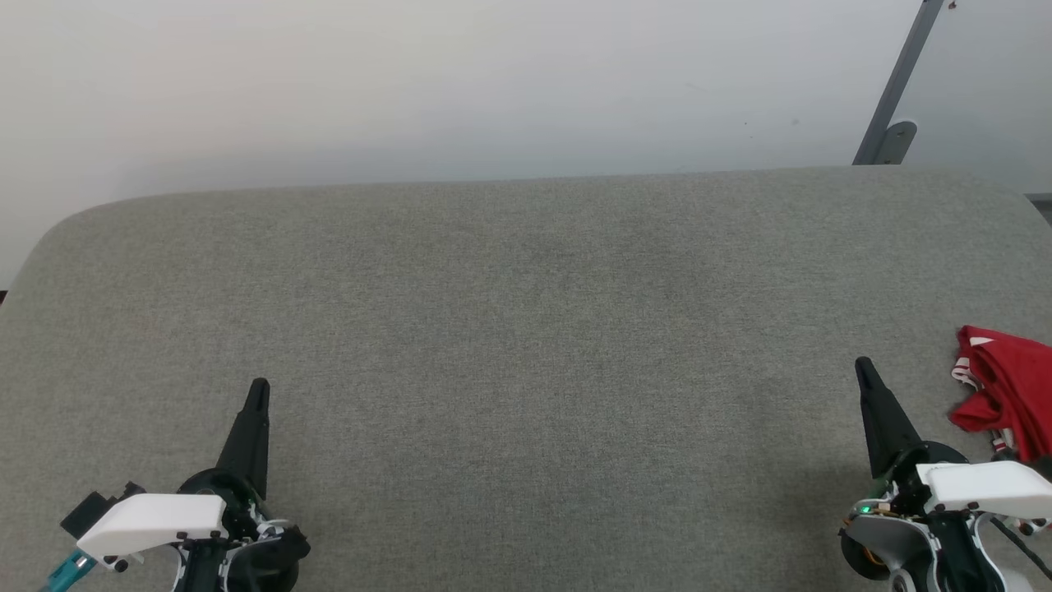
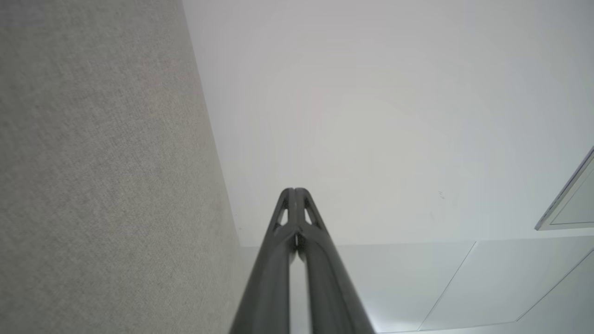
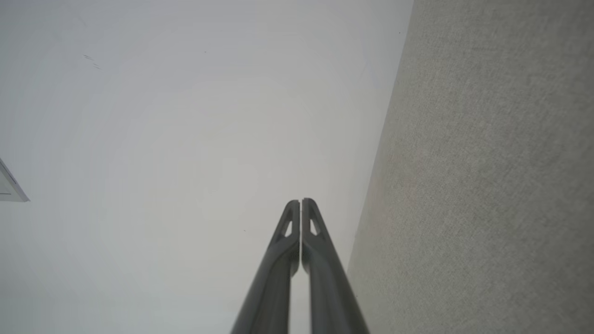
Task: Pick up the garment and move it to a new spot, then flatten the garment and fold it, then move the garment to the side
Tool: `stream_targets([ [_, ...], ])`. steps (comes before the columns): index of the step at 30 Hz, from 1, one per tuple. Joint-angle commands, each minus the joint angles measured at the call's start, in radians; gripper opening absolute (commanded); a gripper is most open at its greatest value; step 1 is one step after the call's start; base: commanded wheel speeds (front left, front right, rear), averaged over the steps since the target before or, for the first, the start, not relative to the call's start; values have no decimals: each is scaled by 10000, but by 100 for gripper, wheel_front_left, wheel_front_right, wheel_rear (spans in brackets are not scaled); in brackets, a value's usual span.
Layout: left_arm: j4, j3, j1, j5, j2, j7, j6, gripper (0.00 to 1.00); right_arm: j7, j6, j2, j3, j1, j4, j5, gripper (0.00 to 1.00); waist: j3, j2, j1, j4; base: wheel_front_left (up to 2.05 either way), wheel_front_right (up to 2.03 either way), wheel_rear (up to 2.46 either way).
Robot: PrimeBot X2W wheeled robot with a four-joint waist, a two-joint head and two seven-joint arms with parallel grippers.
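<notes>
The garment [image 1: 1007, 386] is a crumpled red heap with a bit of red-white striped trim, lying at the right edge of the grey table [image 1: 526, 329], partly cut off by the frame. Just left of it, my right gripper [image 1: 863, 366] points up the table, shut and empty. My left gripper [image 1: 260, 386] hovers over the near left of the table, far from the garment, also shut with nothing in it. In the left wrist view my left gripper [image 2: 294, 190] has its fingers pressed together; in the right wrist view my right gripper [image 3: 301, 201] stands the same way.
A pale wall [image 1: 411, 82] rises behind the table's rounded far edge. A grey metal bar [image 1: 896, 90] leans at the upper right. Bare felt stretches across the table's middle between the two grippers.
</notes>
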Motion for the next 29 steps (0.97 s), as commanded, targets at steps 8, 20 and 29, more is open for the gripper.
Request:
stream_targets([
  [8, 6, 63, -154, -48, -30, 65, 22, 0, 38, 0, 12, -5, -67, 22, 99, 0, -2, 0, 0, -2, 0, 0, 0],
  [20, 5, 89, -157, -12, -49, 81, 22, 0, 37, 0, 12, -5, -67, 20, 101, 0, -2, 0, 0, -2, 0, 0, 0],
  [29, 6, 109, -159, 11, -62, 87, 22, 0, 36, 0, 12, -4, -67, 22, 101, 0, -2, 0, 0, -2, 0, 0, 0],
])
